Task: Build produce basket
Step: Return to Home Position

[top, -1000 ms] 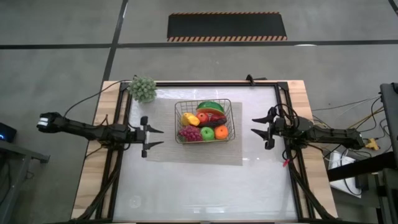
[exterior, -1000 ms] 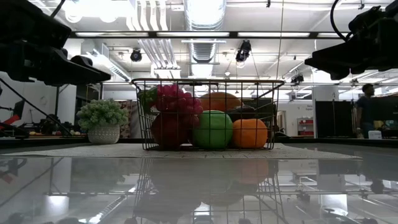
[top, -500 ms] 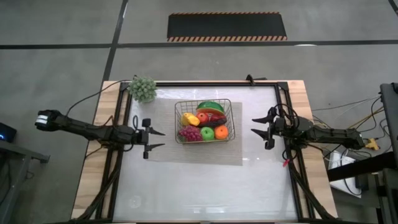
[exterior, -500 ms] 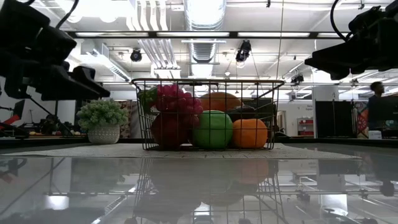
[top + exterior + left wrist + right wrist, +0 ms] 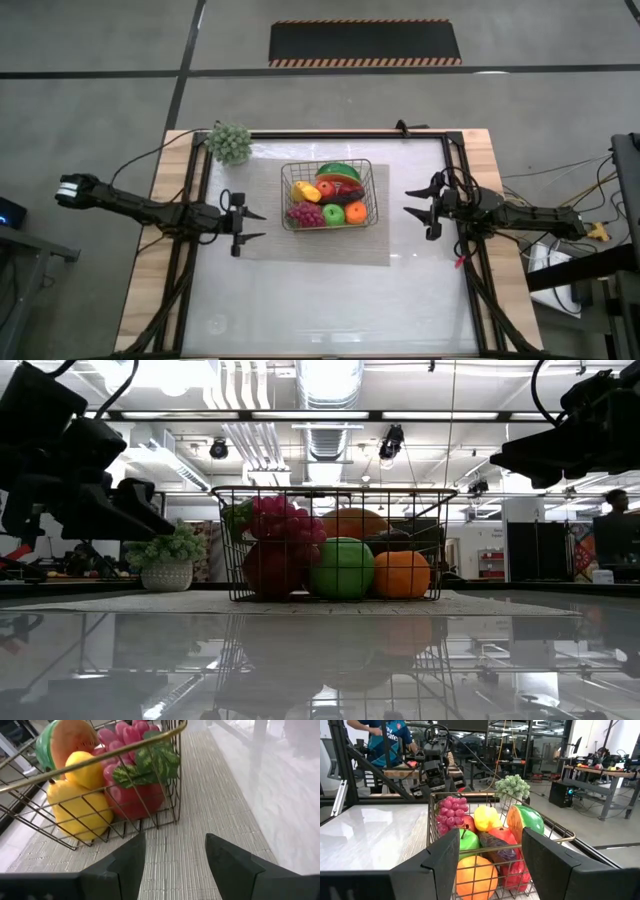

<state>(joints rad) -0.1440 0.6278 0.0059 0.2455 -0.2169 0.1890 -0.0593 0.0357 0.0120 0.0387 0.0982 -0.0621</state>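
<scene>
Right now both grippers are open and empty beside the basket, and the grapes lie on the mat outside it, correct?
No: the high view shows the grapes inside the basket. The left gripper and right gripper are open and empty.

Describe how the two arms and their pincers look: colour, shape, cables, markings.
Both arms are slim, black and jointed. The left arm has a white block at its outer end and a thin dark cable trailing off it. Black cables loop over the wrist of the right arm. The left pincer and right pincer each have two flat, black, tapering fingers; no markings show.
</scene>
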